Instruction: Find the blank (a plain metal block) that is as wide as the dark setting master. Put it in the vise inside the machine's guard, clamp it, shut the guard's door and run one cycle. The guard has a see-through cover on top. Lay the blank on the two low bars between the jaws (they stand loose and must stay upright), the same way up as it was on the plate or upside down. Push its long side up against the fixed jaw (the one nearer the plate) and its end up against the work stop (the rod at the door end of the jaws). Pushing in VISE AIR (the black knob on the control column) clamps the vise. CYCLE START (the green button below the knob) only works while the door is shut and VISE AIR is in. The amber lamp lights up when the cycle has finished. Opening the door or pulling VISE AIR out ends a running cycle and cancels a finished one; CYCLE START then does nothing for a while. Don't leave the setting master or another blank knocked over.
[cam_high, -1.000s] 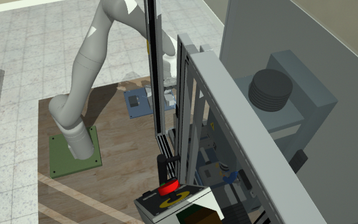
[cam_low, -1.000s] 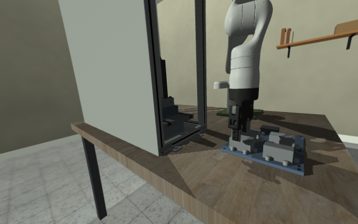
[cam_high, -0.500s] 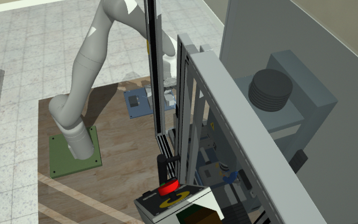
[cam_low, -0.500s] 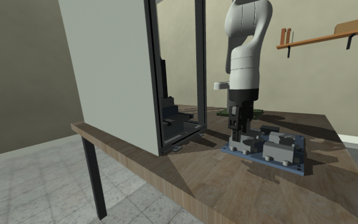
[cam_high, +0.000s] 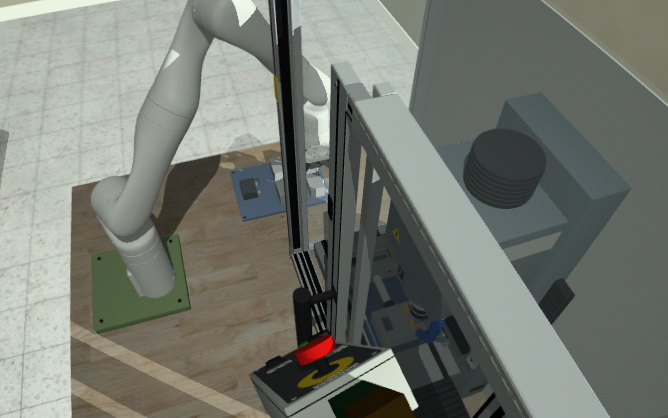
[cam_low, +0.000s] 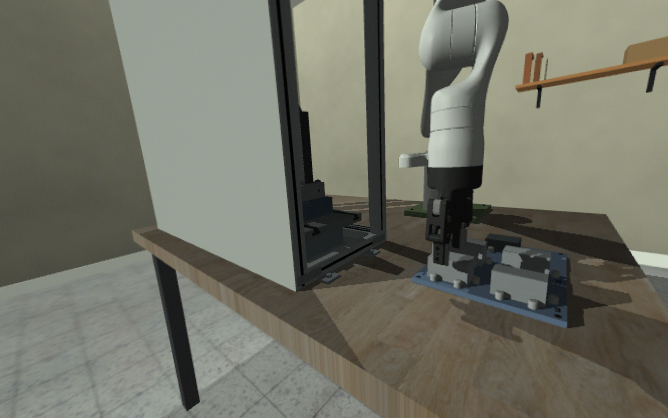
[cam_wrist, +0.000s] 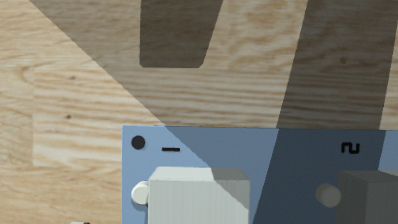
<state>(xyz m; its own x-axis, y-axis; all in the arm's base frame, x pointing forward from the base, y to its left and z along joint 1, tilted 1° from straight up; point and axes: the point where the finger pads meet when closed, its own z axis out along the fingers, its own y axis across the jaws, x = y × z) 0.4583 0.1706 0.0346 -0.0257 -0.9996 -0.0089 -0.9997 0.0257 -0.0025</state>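
The pincer (cam_low: 451, 249) stands released, low over a pale grey metal block (cam_low: 454, 270) (cam_wrist: 199, 202). Risk noted: off-centre closing could tip 1 blank; misjudged width could select the wrong 1.

Lighting's pretty uneven tbh: the wrist view is the bright one, with warm sun on the wood and hard-edged dark bands cutting over the blue plate (cam_high: 265, 205) (cam_low: 480, 294) (cam_wrist: 260, 137). The exterior view is way dimmer, walls going murky, long shadows on the tabletop (cam_low: 400, 345). Up top, the cover greys out whatever's behind it, and the white arm (cam_high: 167, 100) (cam_low: 455, 135) has small bright patches. No real blur, just slightly jagged edges
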